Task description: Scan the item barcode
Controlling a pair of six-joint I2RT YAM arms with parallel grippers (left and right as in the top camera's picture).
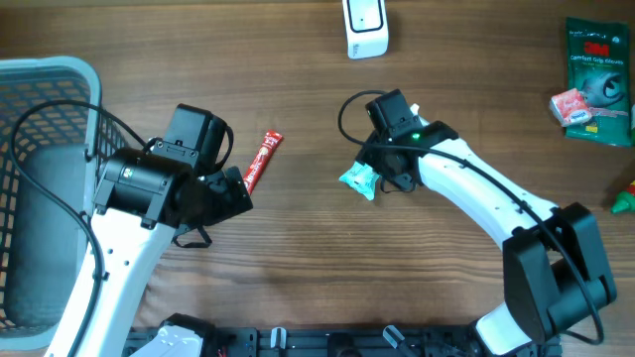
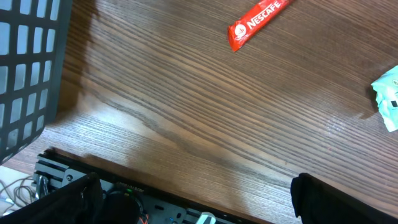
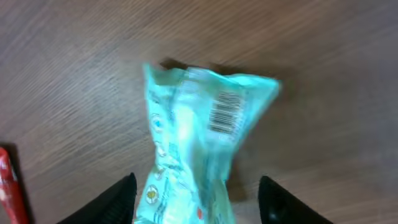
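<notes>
A crumpled teal packet (image 1: 359, 179) lies on the wooden table near the middle. In the right wrist view the teal packet (image 3: 193, 143) shows a black barcode (image 3: 225, 113) on its upper face. My right gripper (image 1: 382, 177) is over it and open. Its two dark fingers stand on either side of the packet's near end, with a clear gap on the right side (image 3: 199, 205). My left gripper (image 1: 230, 193) is open and empty (image 2: 193, 199), close to a red Nescafe stick (image 1: 263, 160) that also shows in the left wrist view (image 2: 258, 22). A white scanner-like device (image 1: 365, 28) stands at the far edge.
A grey plastic basket (image 1: 50, 74) fills the left side. At the far right lie a green pouch (image 1: 598, 79), a small red-and-white packet (image 1: 569, 105) and a green object (image 1: 623, 202) at the edge. A black rail (image 2: 68, 174) runs along the near edge.
</notes>
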